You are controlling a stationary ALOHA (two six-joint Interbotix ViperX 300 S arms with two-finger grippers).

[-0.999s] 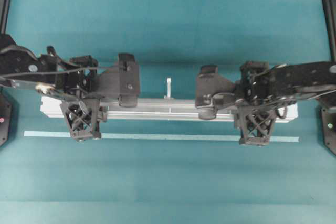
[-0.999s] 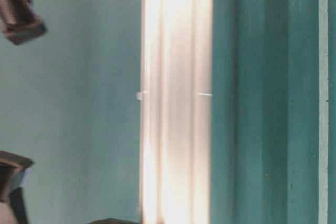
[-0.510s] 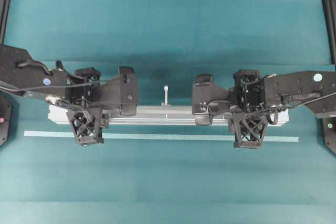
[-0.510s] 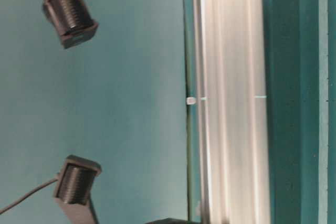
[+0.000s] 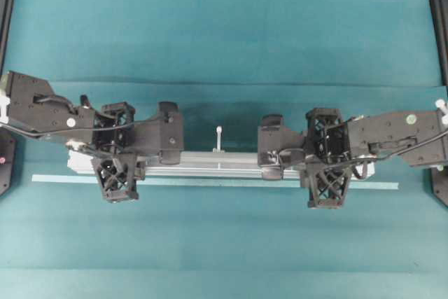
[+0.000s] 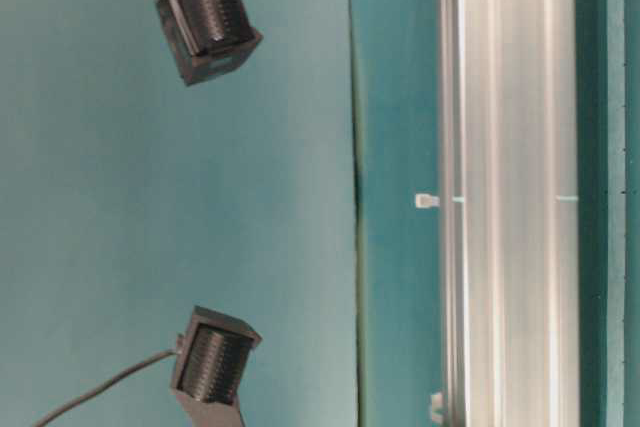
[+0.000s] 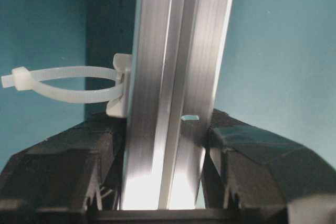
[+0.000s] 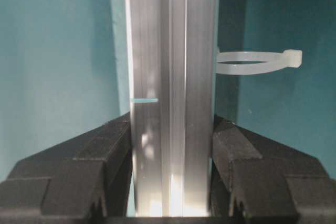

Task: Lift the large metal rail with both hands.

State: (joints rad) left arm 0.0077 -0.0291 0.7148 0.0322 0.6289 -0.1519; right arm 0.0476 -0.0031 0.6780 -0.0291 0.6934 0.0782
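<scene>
The large metal rail (image 5: 224,163) runs lengthwise straight through both grips, clamped between the fingers (image 7: 63,171) of the left gripper (image 7: 164,179) and the right gripper (image 8: 170,174) near opposite ends, above the worktop (image 5: 224,243), so both arms must move evenly.
</scene>
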